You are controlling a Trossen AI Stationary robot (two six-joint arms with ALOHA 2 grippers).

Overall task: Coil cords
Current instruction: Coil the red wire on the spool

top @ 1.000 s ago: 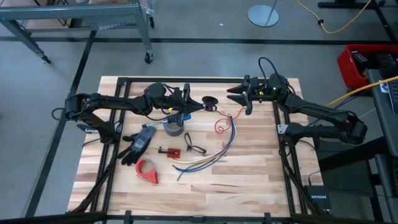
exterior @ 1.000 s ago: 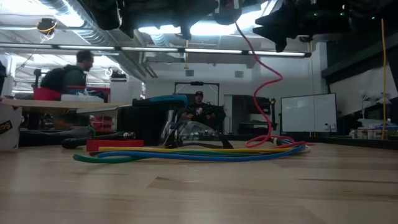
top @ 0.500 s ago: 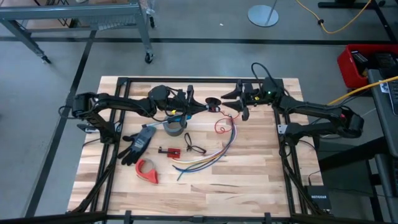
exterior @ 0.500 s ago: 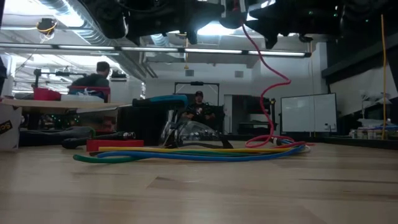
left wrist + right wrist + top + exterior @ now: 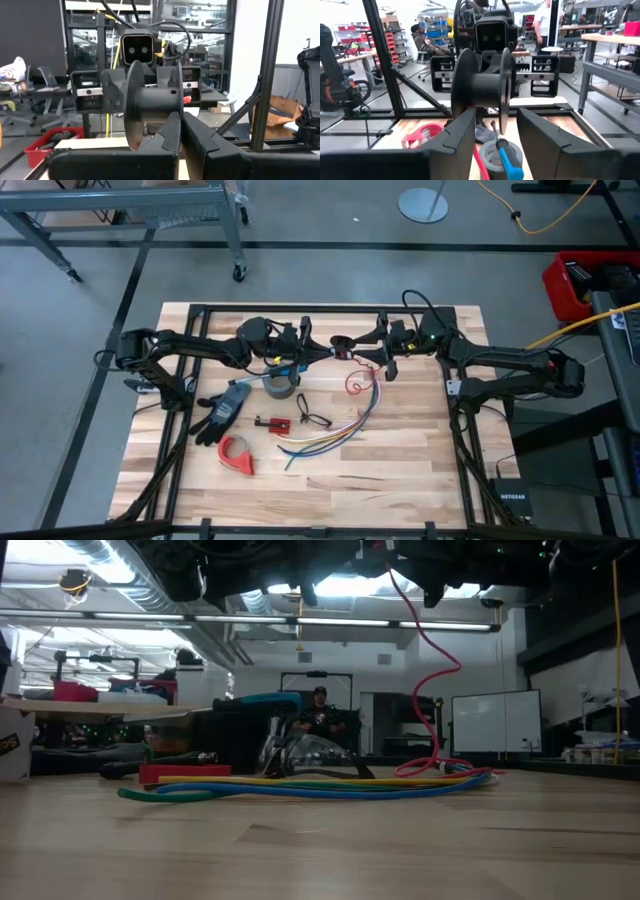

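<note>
My left gripper [image 5: 328,352] is shut on a black spool [image 5: 342,345] held above the table's far middle. The thin red wire [image 5: 432,670] hangs from the spool in a wavy line. Its lower part lies as a small loop [image 5: 355,383] on the table by the coloured wires. My right gripper [image 5: 372,350] is open, level and just right of the spool. In the right wrist view its fingers [image 5: 465,132] stand apart with the spool [image 5: 482,85] ahead between them, touching nothing. How the wire is fixed to the spool is hidden. My left gripper pinches one flange of the spool [image 5: 180,107] at its lower rim between its two fingers [image 5: 170,132]. The fingers come level from the table's left. The spool is lifted clear, its axis lying across the fingers, and the red wire hangs slack below it.
A bundle of multicoloured wires [image 5: 335,430] lies mid-table with a pair of black-framed glasses beside it. A grey tape roll [image 5: 280,385], a blue-handled tool [image 5: 262,380], a dark glove [image 5: 222,412], a small red piece [image 5: 270,423] and a red tape dispenser [image 5: 237,453] lie left of centre.
My right gripper has gone toward the table's left edge, toward the spool, staying open. My left gripper has held almost still with the spool. The hanging red wire has swayed; its loop stays on the table.
</note>
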